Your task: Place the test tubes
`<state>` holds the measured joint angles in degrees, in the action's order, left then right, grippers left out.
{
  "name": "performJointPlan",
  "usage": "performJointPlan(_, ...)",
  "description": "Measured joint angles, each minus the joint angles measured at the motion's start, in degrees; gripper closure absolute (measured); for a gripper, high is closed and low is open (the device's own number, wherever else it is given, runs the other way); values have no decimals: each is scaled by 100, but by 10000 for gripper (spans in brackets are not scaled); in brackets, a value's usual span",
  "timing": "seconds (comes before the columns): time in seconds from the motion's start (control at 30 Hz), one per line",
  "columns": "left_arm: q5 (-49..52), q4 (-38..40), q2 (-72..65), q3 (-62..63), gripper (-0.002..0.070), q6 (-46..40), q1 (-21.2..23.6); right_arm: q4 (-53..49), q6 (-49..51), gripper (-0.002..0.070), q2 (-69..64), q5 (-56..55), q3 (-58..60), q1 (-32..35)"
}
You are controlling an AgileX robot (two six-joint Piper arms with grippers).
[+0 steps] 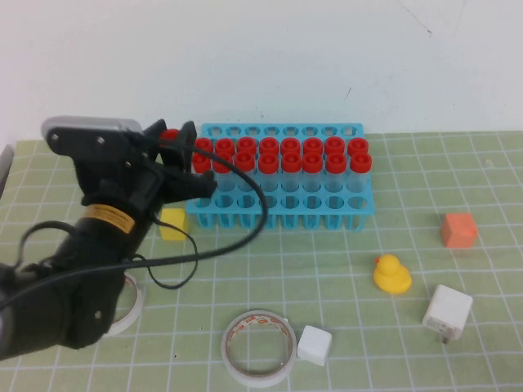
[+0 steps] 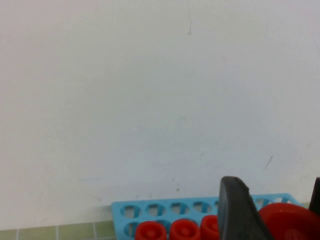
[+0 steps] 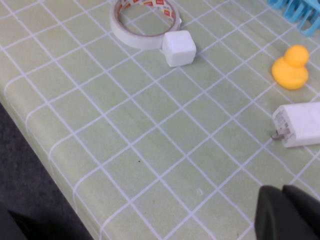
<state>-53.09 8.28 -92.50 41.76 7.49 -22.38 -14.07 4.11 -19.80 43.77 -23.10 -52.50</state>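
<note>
Green mat (image 1: 327,278): our left gripper (image 1: 173,144), upper left of the high view, clamps a red-capped tube (image 2: 289,222) by the blue rack (image 1: 282,214), at its left end. Next, we judge, it lowers into a free hole (image 1: 243,131). Our right gripper (image 3: 287,212) hangs shut, empty, above the mat.

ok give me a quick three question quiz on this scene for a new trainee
1. True or false: the left claw holds a red-capped tube above the left end of the blue rack.
2. Which thing lies right beside the tape roll? A) white cube B) yellow duck C) orange cube
3. Fill in: the right claw, above the table near the white charger, is ____.

Key: 1 true; 2 A; 3 shut
</note>
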Motion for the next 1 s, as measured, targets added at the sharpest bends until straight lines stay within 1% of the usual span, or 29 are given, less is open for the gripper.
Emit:
performJointPlan(0.13,-318,113,-474,81,418,-217,0,0,0,678,0,0,0,0)
performJointPlan(0.57,-111,642,-1430,1056,418,-267,0,0,0,678,0,0,0,0)
performJointPlan(0.77,-50,652,-1814,1314,418,-537,0,0,0,678,0,0,0,0)
performJointPlan(1.0,-54,665,-1852,1377,418,-834,0,0,0,678,0,0,0,0)
